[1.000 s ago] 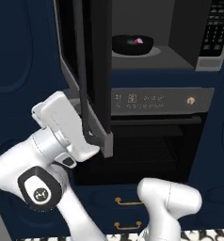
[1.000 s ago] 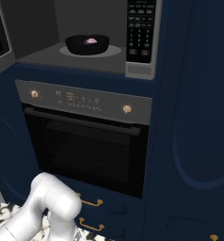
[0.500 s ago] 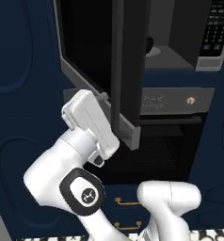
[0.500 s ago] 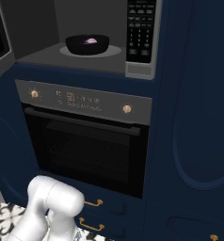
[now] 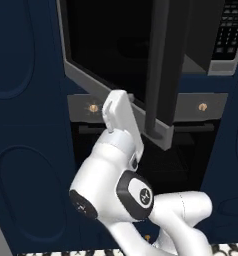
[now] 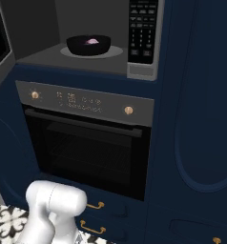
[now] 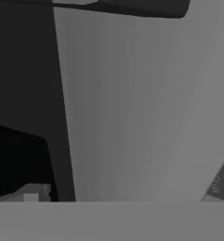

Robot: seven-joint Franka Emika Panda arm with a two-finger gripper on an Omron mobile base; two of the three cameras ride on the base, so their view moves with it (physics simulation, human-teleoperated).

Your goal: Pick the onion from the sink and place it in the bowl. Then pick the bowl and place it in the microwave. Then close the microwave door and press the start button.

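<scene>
onion (image 6: 92,41) in bowl (image 6: 88,45) on microwave (image 6: 87,55) turntable | door (image 5: 116,55) part-open, hand against its lower frame | gripper: fingers hidden, opening can't tell

I see a black oven (image 6: 89,152) set into dark blue cupboards (image 6: 201,119). Everything else sits around that oven. Just above its glass door there is a grey strip (image 6: 82,102) with small white marks, and a gold knob (image 6: 128,110) near each end of the strip. A dark bar handle (image 6: 82,123) runs across the top of the oven. Below the oven are blue drawers with little gold handles (image 6: 94,206). Down by the oven's left corner I see a bit of black-and-white patterned floor (image 6: 5,220).
</scene>
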